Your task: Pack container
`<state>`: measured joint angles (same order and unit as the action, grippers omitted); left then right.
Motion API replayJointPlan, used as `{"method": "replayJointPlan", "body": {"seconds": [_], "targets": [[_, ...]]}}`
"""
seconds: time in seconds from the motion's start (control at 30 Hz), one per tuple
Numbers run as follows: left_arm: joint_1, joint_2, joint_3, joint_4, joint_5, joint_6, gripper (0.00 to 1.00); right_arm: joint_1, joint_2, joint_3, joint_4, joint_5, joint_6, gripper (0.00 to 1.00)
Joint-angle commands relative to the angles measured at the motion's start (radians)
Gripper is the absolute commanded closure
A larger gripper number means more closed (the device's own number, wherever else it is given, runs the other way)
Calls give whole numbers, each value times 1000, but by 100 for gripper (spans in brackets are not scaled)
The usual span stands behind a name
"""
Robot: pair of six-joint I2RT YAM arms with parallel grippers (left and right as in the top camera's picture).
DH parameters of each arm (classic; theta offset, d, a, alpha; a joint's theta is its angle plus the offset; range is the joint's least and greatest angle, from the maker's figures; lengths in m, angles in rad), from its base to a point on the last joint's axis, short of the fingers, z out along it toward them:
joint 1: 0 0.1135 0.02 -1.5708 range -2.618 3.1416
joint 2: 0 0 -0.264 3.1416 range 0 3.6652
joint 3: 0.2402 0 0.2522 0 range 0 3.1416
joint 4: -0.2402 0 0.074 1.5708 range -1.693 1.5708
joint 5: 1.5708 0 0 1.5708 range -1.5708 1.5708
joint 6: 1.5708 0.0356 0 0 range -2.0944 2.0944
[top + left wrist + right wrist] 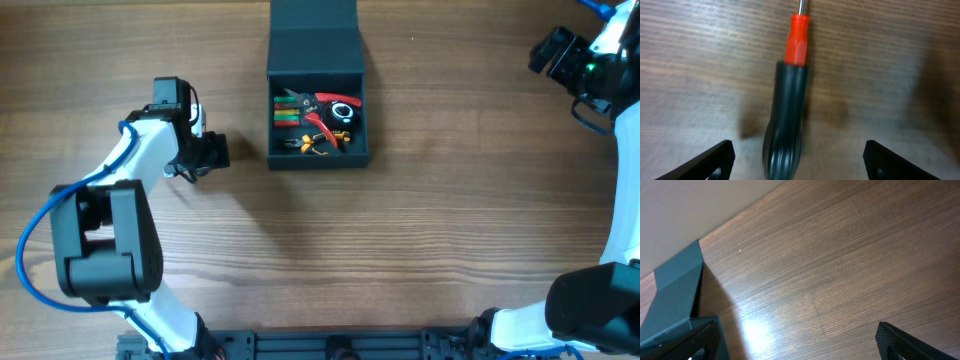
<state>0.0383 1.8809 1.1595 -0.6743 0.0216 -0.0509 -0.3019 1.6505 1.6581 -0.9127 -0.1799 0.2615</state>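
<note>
The container [318, 157] is a dark teal-grey box at the back middle of the table, with its flap lid [313, 25] open and pointing away. Inside lie red-handled pliers [335, 104], an orange-handled tool [318, 141] and small green and red pieces. My left gripper [205, 152] is low over the table, left of the box. In the left wrist view its jaws [797, 152] are open around a screwdriver [786, 115] with a black handle and red collar that lies on the wood. My right gripper [555, 50] is at the far right, open and empty [797, 342].
The container's lid and corner show at the left edge of the right wrist view [675, 287]. Bare wooden table [420, 230] lies between the box and both arms. The arm bases stand at the front edge.
</note>
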Motion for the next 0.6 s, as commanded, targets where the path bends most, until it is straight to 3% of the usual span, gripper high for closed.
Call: {"method": "replayJointPlan", "body": {"seconds": [0.0,0.3,0.47,0.57], "targets": [[-4,28,-3,45,16,30,22,3,9,-5,3,-8,11,0],[-3,100,-3,65,12,179,37,3,9,-5,3,-8,11,0],[-3,116,-3,78,2,179,49,3,9,-5,3,-8,11,0],[-3,116,-3,76,-32,178,67,3,9,-5,3,-8,11,0]]}}
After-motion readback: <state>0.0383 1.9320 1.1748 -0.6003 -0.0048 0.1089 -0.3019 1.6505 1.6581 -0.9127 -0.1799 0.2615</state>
